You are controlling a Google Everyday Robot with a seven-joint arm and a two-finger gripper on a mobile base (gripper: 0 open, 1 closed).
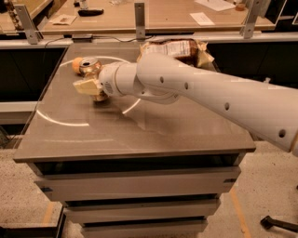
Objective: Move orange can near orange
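The orange can (90, 65), its silver top and pull tab facing up, stands at the far-left corner of the grey surface (139, 135), with the orange (75, 65) tucked just beside it on the left and partly hidden behind it. The robot's pincer (87, 85) is wrapped around the can's lower body. One cream finger lies across the front and the other is out of sight behind, so it looks clamped on the can rather than apart. Whether the can's base sits on the surface or hangs just above it cannot be told from here. The thick white arm (209, 93) reaches in from the right and crosses in front of a crumpled brown-and-white snack bag (174, 48) at the back edge. A wooden workbench (163, 14) runs behind.

To this onlooker, the carry seems yet to begin, with can and fruit now neighbours. What remains is the lift: grip the can firmly, raise it without nudging the orange into a roll, and carry the can away.
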